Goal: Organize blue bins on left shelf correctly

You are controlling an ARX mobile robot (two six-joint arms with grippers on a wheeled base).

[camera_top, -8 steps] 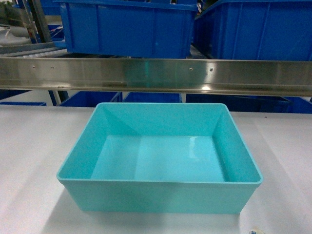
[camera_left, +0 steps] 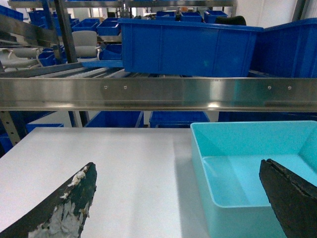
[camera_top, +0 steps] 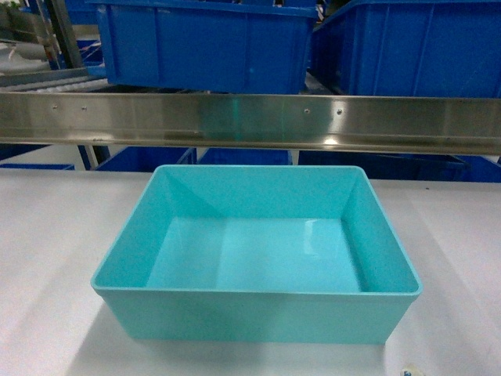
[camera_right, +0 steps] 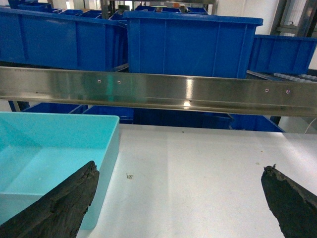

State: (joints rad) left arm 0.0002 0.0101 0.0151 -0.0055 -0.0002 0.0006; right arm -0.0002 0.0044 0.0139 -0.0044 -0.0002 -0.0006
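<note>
Nothing changed from half a second back: tub [camera_top: 257,254] in same spot on white table [camera_top: 47,258], no shift, no arm entering head view. Means task not started in earnest — tub not yet grasped, not yet on steel rack [camera_top: 250,121].

Tub sitting upright and empty at centre of head view, steel rail of rack at 12 o'clock from it, dark blue crates [camera_top: 207,43] above and behind rail.

Left claw [camera_left: 183,198] spread wide, released, holding nothing; left finger over bare table at 9 o'clock of tub, right finger over tub's inside, so near wall of tub roughly between jaws. Touching or not: cannot tell.

Right claw [camera_right: 183,198] also spread wide, empty; left finger over tub's right wall, right finger over bare table at 3 o'clock.

Likely next: closing on tub walls from both sides, then lift toward rack. Risk: smooth tapered walls slipping.
</note>
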